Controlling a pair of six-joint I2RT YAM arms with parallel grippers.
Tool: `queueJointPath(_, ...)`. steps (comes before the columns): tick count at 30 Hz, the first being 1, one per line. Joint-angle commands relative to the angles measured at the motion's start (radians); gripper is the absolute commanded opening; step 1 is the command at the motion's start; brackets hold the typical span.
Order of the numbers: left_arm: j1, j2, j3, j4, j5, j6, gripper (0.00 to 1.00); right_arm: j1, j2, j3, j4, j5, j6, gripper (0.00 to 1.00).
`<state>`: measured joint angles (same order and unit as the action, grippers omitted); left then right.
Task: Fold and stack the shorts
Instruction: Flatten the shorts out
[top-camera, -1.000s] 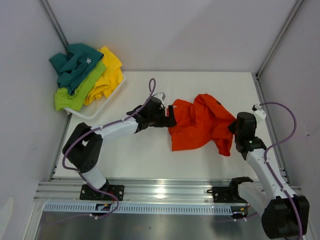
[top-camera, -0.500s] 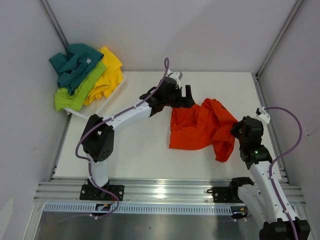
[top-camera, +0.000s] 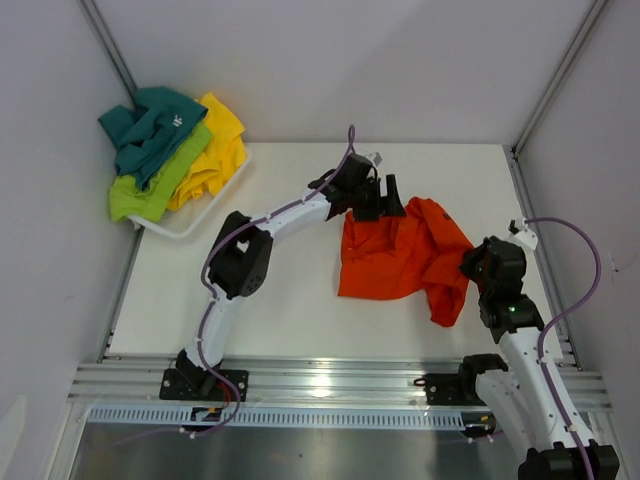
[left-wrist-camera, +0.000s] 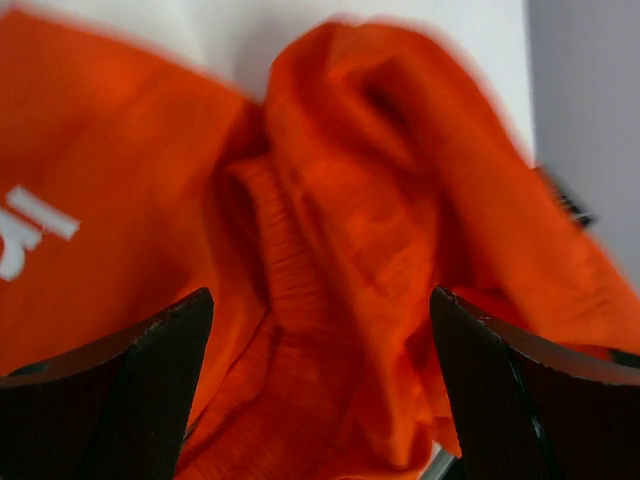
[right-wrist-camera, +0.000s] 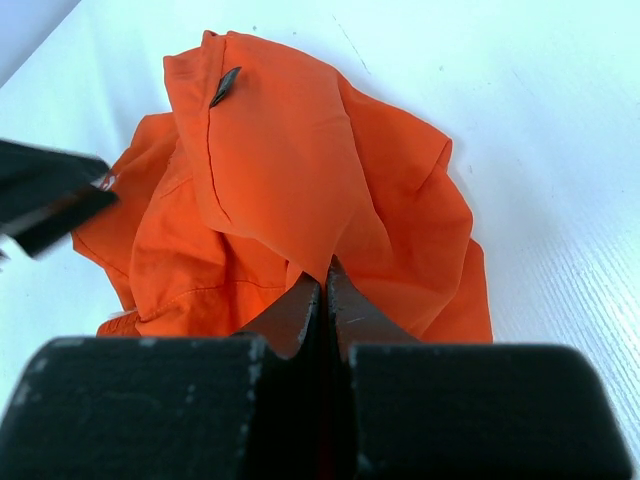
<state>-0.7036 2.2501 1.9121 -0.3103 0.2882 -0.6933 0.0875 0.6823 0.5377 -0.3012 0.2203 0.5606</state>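
Teal shorts (top-camera: 150, 125) sit on top of a heap at far left, white logo up, overlapping lime shorts (top-camera: 150, 190), with yellow shorts (top-camera: 215, 150) just beside them on the right. All three are bunched, not folded, in a white tray (top-camera: 195, 230) at the table's (top-camera: 280, 310) far-left corner. Well apart from that heap, orange shorts (top-camera: 400, 255) lie crumpled on the table right of centre, one pair only, unfolded and unstacked. The left arm reaches diagonally across the table, and the left gripper (top-camera: 385, 195) is at the far-left edge of the orange shorts with its jaws spread wide. In the left wrist view, which is blurred, the left gripper (left-wrist-camera: 320, 300) straddles a rumpled ridge of orange fabric with a ribbed waistband (left-wrist-camera: 290, 270) running between the fingers (left-wrist-camera: 150, 370). I cannot tell whether the fingers touch the cloth. A white logo (left-wrist-camera: 25, 230) shows on the flatter part at left. At the right edge of the orange shorts is the right gripper (top-camera: 470, 262), low by the table's right side, jaws pressed together and pinching a fold of the orange fabric. In the right wrist view the right gripper (right-wrist-camera: 322, 285) has cloth rising straight from its tips, and the orange shorts (right-wrist-camera: 290, 190) spread away from it across the white surface, a small dark tag (right-wrist-camera: 225, 85) near their far edge.
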Motion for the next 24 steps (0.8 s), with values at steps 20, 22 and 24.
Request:
queueJointPath(20,-0.011,0.144,-0.142,0.450,0.259,-0.377,0.58,-0.002,-0.013,-0.031,0.053,0.005,-0.010,0.00)
queueJointPath(22,-0.008,0.158,-0.143,0.476,0.272,-0.408,0.38,-0.002,-0.012,-0.030,0.057,-0.001,-0.010,0.00)
queueJointPath(24,-0.004,0.175,-0.131,0.530,0.296,-0.434,0.20,-0.002,-0.012,-0.027,0.057,-0.006,-0.008,0.00)
